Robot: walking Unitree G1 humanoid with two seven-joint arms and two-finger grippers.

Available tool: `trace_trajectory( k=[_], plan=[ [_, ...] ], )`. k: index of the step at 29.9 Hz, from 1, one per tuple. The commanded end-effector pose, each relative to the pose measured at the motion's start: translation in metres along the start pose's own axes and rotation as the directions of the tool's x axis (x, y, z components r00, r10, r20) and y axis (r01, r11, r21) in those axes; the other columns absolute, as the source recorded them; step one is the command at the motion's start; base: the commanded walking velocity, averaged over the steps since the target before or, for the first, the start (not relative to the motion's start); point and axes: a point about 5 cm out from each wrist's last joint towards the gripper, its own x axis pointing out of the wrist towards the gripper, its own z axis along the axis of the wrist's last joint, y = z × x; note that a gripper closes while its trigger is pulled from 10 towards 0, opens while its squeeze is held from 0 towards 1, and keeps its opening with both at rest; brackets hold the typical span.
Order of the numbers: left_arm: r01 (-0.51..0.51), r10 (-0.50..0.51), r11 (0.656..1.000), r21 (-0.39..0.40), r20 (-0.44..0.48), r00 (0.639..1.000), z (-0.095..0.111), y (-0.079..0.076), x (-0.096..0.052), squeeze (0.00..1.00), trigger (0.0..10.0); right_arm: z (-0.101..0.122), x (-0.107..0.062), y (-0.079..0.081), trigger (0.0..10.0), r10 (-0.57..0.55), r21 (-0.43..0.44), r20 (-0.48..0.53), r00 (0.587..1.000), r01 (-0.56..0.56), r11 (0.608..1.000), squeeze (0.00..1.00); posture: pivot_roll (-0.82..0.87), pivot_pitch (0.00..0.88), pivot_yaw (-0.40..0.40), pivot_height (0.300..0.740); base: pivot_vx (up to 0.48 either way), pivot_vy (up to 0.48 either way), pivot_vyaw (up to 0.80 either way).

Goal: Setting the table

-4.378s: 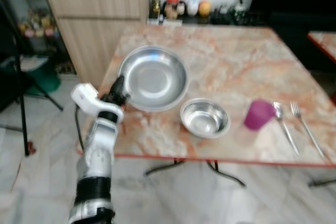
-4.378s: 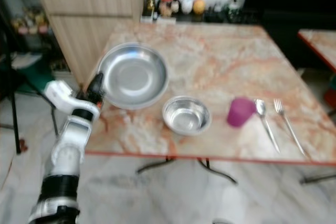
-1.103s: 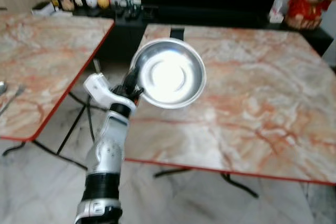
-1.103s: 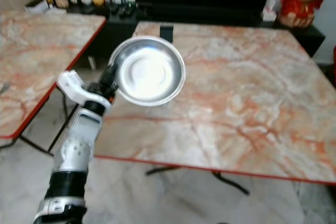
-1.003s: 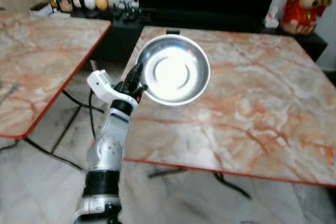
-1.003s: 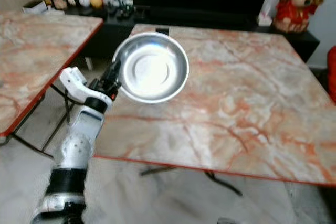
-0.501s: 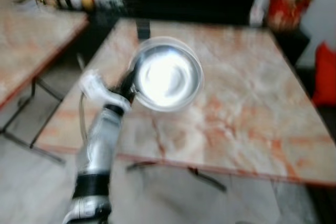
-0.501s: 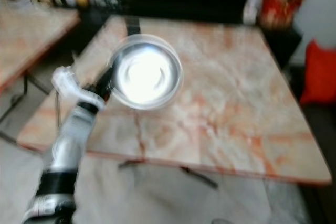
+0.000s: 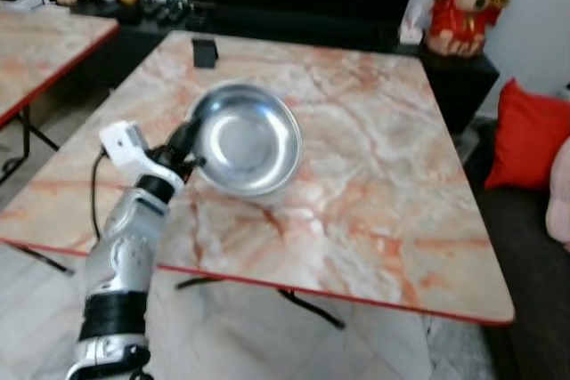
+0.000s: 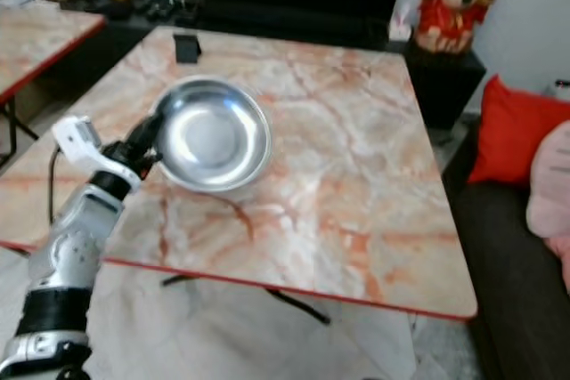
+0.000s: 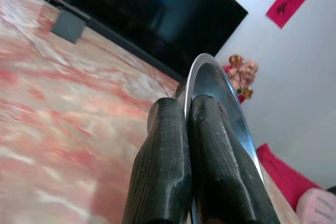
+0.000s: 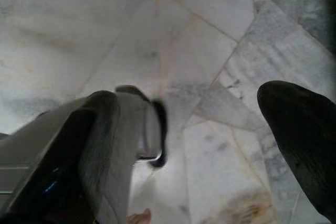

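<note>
Head stereo pair plus two wrist cams.
Both eyes looking forward and down over the same marble surface [image 9: 374, 184] from mid range; left wrist cam close up, skimming along that surface toward the dark TV [image 11: 142, 17]; right wrist cam aimed down at floor tiles [image 12: 173, 51].

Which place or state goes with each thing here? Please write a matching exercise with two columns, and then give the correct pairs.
Column one:
1. steel plate
2. left gripper
3. small black object
4. red cushion

Column two:
A. lies near the far edge of the marble table
B. is beyond the table's right side
C. is held by its rim over the table
D. is shut on a rim, near the table's left side

Pairs: 1-C, 2-D, 3-A, 4-B
</note>
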Motion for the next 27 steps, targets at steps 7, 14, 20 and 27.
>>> trace_trajectory(
  k=[7,14,20,27],
  plan=[
    [0.054,-0.052,0.998,0.041,-0.041,0.998,-0.005,-0.006,0.005,0.00,10.0,-0.002,-0.002,-0.009,10.0,-0.027,0.000,-0.009,1.000,0.027,1.000,0.00,0.04,0.000,-0.047,0.740,0.000,0.000,0.00],
    [0.050,-0.046,0.998,0.047,-0.067,0.997,-0.011,-0.005,0.004,0.00,10.0,-0.003,-0.002,-0.010,10.0,-0.032,0.001,-0.020,0.999,0.032,0.999,0.00,0.04,0.000,-0.048,0.740,0.000,0.000,-0.16],
    [-0.015,0.016,1.000,0.023,-0.062,0.998,-0.011,0.004,0.004,0.00,10.0,-0.002,-0.002,-0.009,10.0,-0.028,0.003,-0.014,1.000,0.028,1.000,0.00,0.04,0.000,-0.045,0.740,0.000,0.000,-0.25],
    [-0.078,0.076,0.997,-0.019,-0.111,0.991,-0.023,0.010,-0.006,0.00,10.0,-0.002,-0.002,-0.008,10.0,-0.024,-0.001,-0.019,1.000,0.024,1.000,0.00,0.04,0.000,-0.039,0.740,0.000,0.000,0.00]
  ],
)
